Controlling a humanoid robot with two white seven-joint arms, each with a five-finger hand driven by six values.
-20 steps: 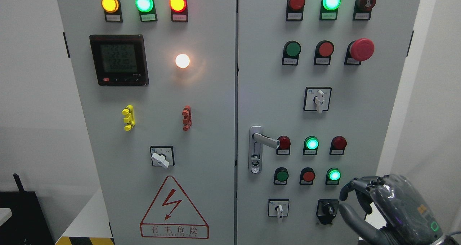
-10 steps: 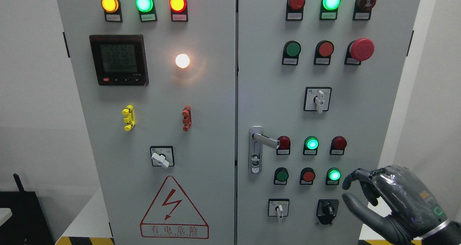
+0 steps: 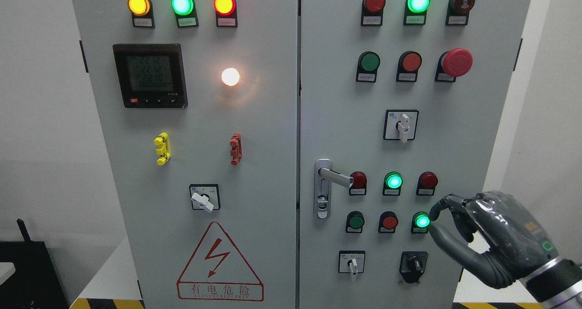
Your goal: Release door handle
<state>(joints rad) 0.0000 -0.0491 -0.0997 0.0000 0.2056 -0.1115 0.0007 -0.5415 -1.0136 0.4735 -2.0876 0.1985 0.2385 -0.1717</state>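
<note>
The silver door handle (image 3: pixel 334 177) sits on the left edge of the right cabinet door (image 3: pixel 336 118), its lever pointing right and its lock plate running down below it. My right hand (image 3: pixel 434 225) comes in from the lower right, well to the right of the handle and not touching it. Its dark fingers (image 3: pixel 443 204) are loosely curved and hold nothing, with the tips close to a lit green button (image 3: pixel 422 221). No left hand shows.
The grey cabinet has two shut doors covered with lamps, push buttons and rotary switches. A black rotary switch (image 3: pixel 413 266) lies just below my hand. A red mushroom stop button (image 3: pixel 456 62) is at upper right. A meter (image 3: pixel 150 75) is on the left door.
My right hand has risen from the lower right corner and moved up toward the lit green button. The handle and doors have not moved.
</note>
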